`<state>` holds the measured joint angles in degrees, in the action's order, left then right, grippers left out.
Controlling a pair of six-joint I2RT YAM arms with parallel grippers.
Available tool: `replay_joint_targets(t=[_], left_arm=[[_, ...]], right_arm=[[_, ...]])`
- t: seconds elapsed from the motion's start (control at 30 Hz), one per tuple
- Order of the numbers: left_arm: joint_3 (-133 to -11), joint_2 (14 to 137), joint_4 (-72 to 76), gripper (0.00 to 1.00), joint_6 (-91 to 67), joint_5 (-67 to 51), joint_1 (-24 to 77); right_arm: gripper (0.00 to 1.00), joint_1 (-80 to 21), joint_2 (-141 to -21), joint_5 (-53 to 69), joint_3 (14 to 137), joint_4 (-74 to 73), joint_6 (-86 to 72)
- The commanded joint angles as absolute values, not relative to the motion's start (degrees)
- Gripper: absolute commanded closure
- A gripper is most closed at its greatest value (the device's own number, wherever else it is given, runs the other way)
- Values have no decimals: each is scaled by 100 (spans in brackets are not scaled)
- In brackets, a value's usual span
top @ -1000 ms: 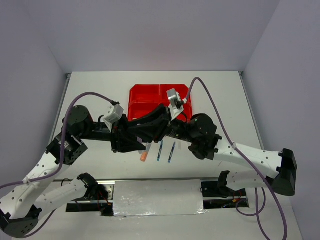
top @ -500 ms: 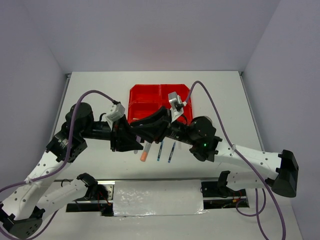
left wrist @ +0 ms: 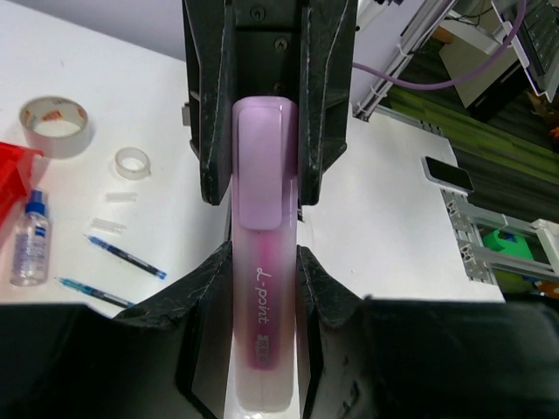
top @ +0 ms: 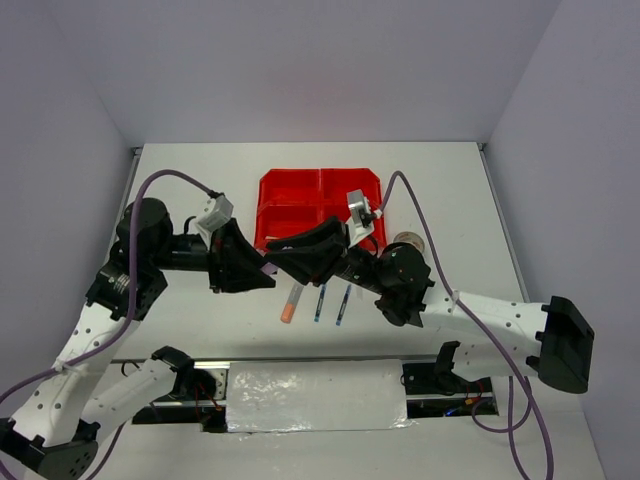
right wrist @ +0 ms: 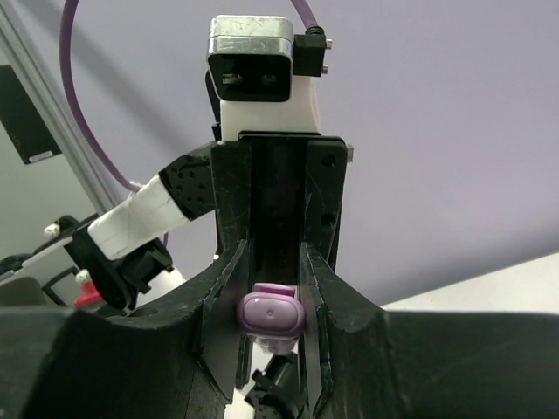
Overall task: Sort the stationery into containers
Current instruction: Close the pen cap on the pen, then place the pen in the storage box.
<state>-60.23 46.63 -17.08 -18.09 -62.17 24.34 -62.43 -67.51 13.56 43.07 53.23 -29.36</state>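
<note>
A pink highlighter [left wrist: 264, 297] with a pale purple cap [left wrist: 266, 161] is held in the air between my two grippers, which face each other tip to tip. My left gripper [left wrist: 264, 262] is shut on its pink body. My right gripper [right wrist: 272, 292] is shut on the cap [right wrist: 271, 316]. In the top view they meet [top: 267, 268] above the table, in front of the red bins [top: 318, 200]. An orange highlighter [top: 291, 303] and two blue pens [top: 321, 300] [top: 343, 305] lie on the table below.
In the left wrist view a large tape roll [left wrist: 54, 125], a small clear tape roll [left wrist: 132, 161] and a blue-capped glue tube [left wrist: 29, 249] lie on the table near a bin corner [left wrist: 13, 179]. The erasers and the green highlighter are out of view.
Both grippers have shifted slightly apart, still tip to tip with the highlighter between them. The left arm has drawn back to the left and the right arm has drawn back slightly to the right.
</note>
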Motion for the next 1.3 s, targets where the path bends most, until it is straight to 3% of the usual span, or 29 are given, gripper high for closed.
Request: replay_joint_targets(t=[0.0, 0.13, 0.2, 0.23, 0.43, 0.5, 0.67, 0.9, 1.1, 1.27], left_arm=[[-6530, 4500, 1355, 100, -2004, -6188, 2285], [-6338, 4544, 862, 100, -1697, -5943, 2285], [-6110, 4474, 555, 100, -1512, -5819, 2285], [-6030, 4456, 467, 100, -1390, -5740, 2294], [-5871, 4526, -507, 100, -705, -5169, 2303], [-5784, 4692, -641, 100, -371, -5071, 2320], [-5643, 5368, -624, 100, 263, -4835, 2347], [-6072, 6968, -1089, 100, 2394, -3929, 2347], [-6714, 8181, -1335, 100, 3673, -3982, 2294], [-7750, 9593, -2537, 100, 4401, -4410, 2154]], right_arm=[[100, -6530, -7638, 2444, 3472, 2584, -2874], [100, -6451, -7348, 2251, 3830, 2384, -2944], [69, -6399, -7155, 1777, 4068, 2119, -3023], [62, -6355, -6954, 1636, 4313, 1875, -3058], [56, -5626, -6294, 432, 5411, 610, -3296], [41, -5222, -6109, 326, 5824, 214, -3296], [22, -4615, -5583, 168, 6450, -473, -3077], [19, -4201, -4433, -545, 6540, -1660, -2664], [18, -4192, -3446, -344, 6100, -2108, -2566], [17, -4201, -2927, -27, 5871, -2153, -2505]])
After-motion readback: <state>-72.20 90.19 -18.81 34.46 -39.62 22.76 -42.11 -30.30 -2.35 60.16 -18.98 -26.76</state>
